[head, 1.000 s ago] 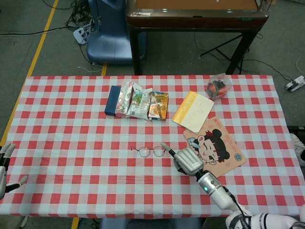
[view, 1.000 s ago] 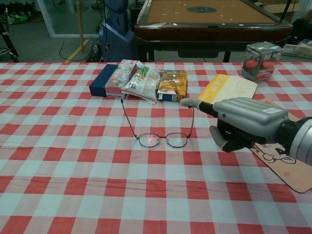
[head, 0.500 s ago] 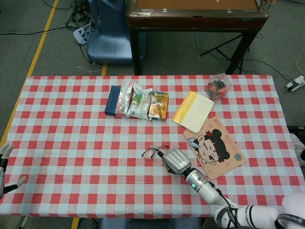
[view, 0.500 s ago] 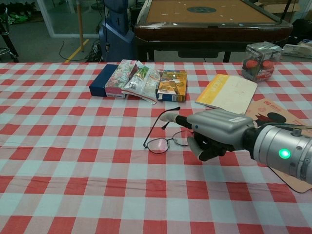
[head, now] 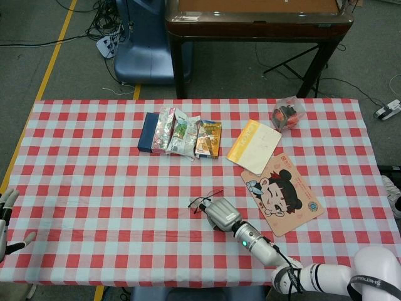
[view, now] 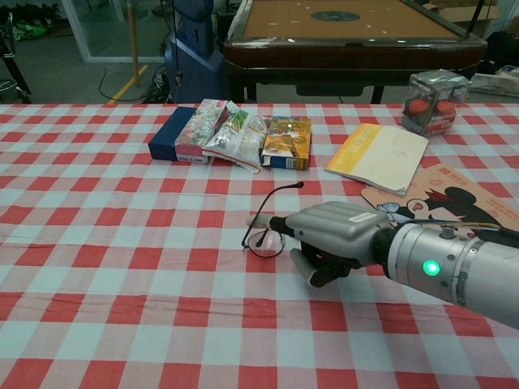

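Folding of a glasses temple in progress.
Right hand's outstretched finger is pushing a temple of the glasses (view: 266,235), which rest low on the table (view: 122,284); left hand (head: 7,219), far left of the glasses, is spread and empty.

A red-and-white checked tablecloth (head: 94,163) covers the table. Toward its far edge lie a dark blue box (head: 148,132), two snack packets (head: 175,130) overlapping just beside it, and an orange packet (head: 208,138). A yellow notebook (head: 254,146) lies further right, touching a cartoon mat (head: 285,194). A clear bag of red items (head: 287,113) sits near the far right corner.
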`<state>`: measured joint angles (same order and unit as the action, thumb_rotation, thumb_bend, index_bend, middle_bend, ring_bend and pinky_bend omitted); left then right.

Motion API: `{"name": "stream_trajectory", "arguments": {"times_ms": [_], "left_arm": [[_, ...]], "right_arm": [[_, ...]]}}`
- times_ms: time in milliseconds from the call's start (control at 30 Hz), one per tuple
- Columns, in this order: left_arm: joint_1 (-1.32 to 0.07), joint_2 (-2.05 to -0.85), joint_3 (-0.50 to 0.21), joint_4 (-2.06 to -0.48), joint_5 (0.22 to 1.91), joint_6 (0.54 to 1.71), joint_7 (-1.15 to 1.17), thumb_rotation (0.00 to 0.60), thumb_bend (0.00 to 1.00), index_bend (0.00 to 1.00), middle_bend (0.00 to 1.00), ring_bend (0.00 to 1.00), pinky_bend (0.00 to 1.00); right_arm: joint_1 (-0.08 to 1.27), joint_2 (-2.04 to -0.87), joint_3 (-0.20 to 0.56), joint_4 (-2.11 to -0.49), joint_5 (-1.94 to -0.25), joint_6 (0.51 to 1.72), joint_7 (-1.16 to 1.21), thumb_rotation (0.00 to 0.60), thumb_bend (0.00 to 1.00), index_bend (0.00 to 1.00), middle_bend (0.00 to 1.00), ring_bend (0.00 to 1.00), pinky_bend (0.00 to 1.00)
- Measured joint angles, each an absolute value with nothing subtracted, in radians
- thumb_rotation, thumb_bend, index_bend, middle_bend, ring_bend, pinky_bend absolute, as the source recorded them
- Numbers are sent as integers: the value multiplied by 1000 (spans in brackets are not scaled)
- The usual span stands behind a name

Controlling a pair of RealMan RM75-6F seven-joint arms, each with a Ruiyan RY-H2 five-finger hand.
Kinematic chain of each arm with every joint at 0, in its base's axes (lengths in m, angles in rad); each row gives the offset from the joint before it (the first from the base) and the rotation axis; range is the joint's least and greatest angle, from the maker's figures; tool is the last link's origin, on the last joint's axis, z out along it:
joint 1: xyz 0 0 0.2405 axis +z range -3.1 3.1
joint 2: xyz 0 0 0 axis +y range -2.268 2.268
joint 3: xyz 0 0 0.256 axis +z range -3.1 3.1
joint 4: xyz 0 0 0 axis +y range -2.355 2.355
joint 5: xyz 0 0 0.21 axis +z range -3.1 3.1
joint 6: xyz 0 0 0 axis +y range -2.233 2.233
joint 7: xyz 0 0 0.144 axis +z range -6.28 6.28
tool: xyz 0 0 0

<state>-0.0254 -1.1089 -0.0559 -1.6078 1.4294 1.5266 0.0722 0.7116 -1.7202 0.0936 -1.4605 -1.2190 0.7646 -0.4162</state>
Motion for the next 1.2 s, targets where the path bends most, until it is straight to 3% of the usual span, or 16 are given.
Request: {"name": "stream_trajectory", "arguments": {"times_ms": [667,1200], "left_arm": [[-21,-1107,-55,-1603,1420,1518,61,600,165,0,0,0,0],[-26,-1095,-54,-1636,1443,1526,87,600,165,0,0,0,0]], "right_arm": [[740,-1784,76,-1368,-1176,743,-360,600,753,0,1000,1000,1000],[652,-1606,96,-1573,-1290,983,-287,600,752,0,1000,1000,1000]]}}
